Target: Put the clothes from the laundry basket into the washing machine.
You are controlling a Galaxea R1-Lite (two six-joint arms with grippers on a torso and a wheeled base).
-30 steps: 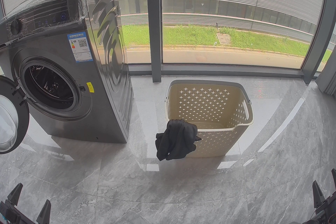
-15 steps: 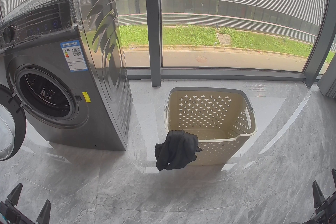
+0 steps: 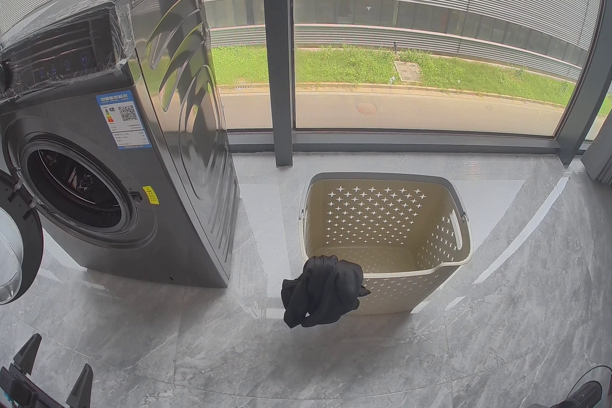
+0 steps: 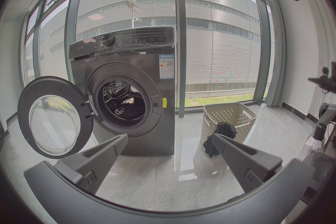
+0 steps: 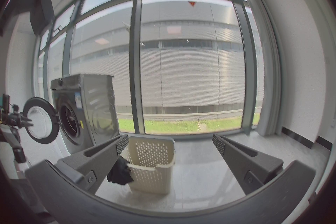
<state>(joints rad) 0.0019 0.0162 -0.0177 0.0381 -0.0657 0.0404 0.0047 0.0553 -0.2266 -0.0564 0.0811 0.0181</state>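
Marble floor (image 3: 255,352); washing machine (image 3: 185,109), door (image 3: 29,237) wide open, beside laundry basket (image 3: 376,211).

Bare floor (image 3: 268,237) lies open between washing machine (image 3: 159,173) and laundry basket (image 3: 376,178).

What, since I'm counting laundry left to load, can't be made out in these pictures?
1. Head view: part of the basket floor, hidden by its near wall and the draped garment.
2. Left wrist view: a shape inside the drum, too dark to identify.
3. Head view: the door, cut off by the left edge.
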